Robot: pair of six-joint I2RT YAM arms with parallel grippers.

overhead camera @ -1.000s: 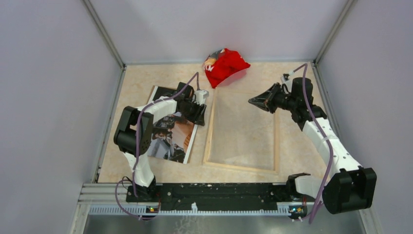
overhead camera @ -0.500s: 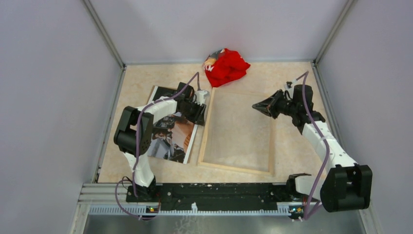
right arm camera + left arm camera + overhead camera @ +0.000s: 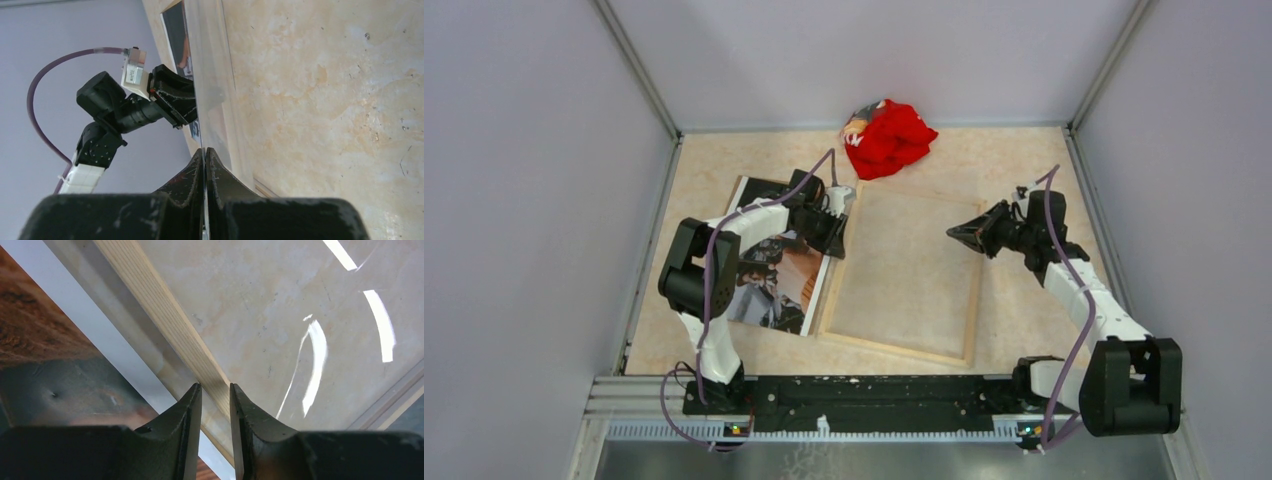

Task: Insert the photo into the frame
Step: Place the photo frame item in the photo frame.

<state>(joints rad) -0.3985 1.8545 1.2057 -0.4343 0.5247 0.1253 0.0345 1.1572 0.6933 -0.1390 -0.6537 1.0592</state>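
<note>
The photo [image 3: 779, 280] lies face up at the left, partly under my left arm; its white border and dark print [image 3: 45, 340] show in the left wrist view. The frame [image 3: 894, 345] lies back up beside it, pale wood edges around a clear pane. My left gripper [image 3: 839, 235] is at the frame's left rail [image 3: 150, 295]. Its jaws [image 3: 216, 387] stand a narrow gap apart on either side of that rail. My right gripper [image 3: 951, 232] is shut on the thin edge of the clear pane [image 3: 197, 75], seen edge-on from its fingertips [image 3: 204, 150].
A crumpled red cloth [image 3: 889, 137] lies at the back wall, just beyond the frame's far edge. Grey walls close in the table on the left, back and right. The arms' bases and a black rail [image 3: 874, 395] run along the near edge.
The frame has slid left, close to the photo. My right gripper has moved down and nearer with it, staying shut. My left jaws have narrowed around the frame's left rail.
</note>
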